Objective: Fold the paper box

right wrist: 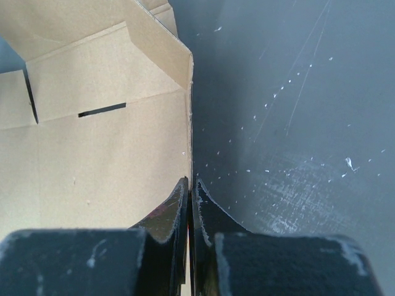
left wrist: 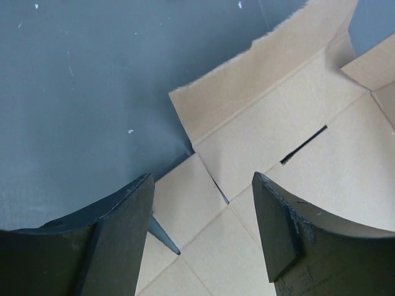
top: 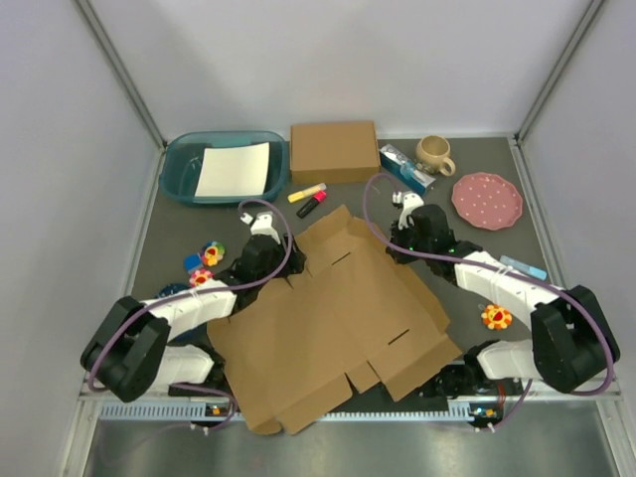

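Observation:
The paper box [top: 338, 308] lies as a flat brown die-cut sheet in the middle of the table, flaps spread out. My left gripper [top: 296, 262] hovers over its upper left corner. In the left wrist view the left gripper [left wrist: 200, 179] stands open, with creased flaps of the paper box [left wrist: 345, 166] below the gap and nothing between the fingers. My right gripper [top: 395, 245] is at the sheet's upper right edge. In the right wrist view the right gripper [right wrist: 191, 182] is shut, and the edge of the paper box [right wrist: 105, 160] runs straight into the slit between its fingers.
At the back stand a teal basin [top: 189, 164] holding white paper, a smaller brown box [top: 334, 151], a blue-white pack [top: 405, 167], a mug [top: 434, 154] and a pink plate [top: 487, 200]. Two markers [top: 310, 197] lie behind the sheet. Small toys [top: 204, 260] sit left, a flower toy [top: 496, 317] right.

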Available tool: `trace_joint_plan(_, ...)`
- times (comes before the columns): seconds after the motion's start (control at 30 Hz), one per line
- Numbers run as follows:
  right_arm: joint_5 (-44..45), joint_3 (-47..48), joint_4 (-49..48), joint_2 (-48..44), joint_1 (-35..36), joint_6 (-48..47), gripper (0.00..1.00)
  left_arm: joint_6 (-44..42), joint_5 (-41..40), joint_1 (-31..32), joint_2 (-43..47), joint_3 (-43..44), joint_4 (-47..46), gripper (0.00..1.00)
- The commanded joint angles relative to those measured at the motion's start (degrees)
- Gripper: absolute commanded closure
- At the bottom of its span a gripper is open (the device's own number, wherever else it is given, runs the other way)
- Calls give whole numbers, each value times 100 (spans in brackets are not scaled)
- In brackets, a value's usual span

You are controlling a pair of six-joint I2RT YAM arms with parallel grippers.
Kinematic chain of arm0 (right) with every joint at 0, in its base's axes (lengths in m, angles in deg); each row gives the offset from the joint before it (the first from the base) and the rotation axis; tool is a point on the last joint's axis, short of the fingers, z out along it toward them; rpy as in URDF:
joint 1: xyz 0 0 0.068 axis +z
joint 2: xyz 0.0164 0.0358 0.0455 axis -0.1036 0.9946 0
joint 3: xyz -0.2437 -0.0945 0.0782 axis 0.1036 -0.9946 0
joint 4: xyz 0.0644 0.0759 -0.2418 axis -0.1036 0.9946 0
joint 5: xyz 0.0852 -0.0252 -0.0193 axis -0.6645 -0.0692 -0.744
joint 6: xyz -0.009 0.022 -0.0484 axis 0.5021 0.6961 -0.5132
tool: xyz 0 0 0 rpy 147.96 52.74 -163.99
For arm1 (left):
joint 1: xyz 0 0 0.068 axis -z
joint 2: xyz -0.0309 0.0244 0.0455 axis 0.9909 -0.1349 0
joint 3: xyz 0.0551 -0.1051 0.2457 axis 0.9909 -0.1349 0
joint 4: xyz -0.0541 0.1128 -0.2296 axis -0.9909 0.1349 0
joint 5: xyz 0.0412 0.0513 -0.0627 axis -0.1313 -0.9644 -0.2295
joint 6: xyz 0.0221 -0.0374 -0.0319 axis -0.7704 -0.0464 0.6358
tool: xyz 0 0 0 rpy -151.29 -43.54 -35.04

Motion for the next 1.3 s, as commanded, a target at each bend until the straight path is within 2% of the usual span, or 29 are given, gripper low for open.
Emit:
trace_joint_plan(0.0, -167, 31, -247, 111, -41, 95, 100, 153, 483, -233, -363, 136, -142, 30)
trace_joint_plan(0.37, -290, 23, -326, 146, -41, 112, 100, 224, 826, -383, -812, -31, -248, 31)
trace_joint_plan(0.47, -299, 14, -335, 128, -41, 104, 100, 206, 634, -400, -813, 4, -81, 31)
trace_joint_plan(0.7, -290, -13, -326, 84, -41, 103, 100, 312, 45, -559, 109, -303, -11, 29)
trace_joint_plan(0.83, -316, -13, -343, 111, -59, 95, 100, 259, 52, -585, 462, -303, 139, 28)
trace_joint_plan(1.07, -386, -39, -405, 84, -68, 147, 100, 373, 922, -585, -337, -286, -107, 31)
trace_joint_plan(1.27, -430, -21, -370, 5, -68, 139, 100, 567, 985, -585, -610, -356, -177, 32)
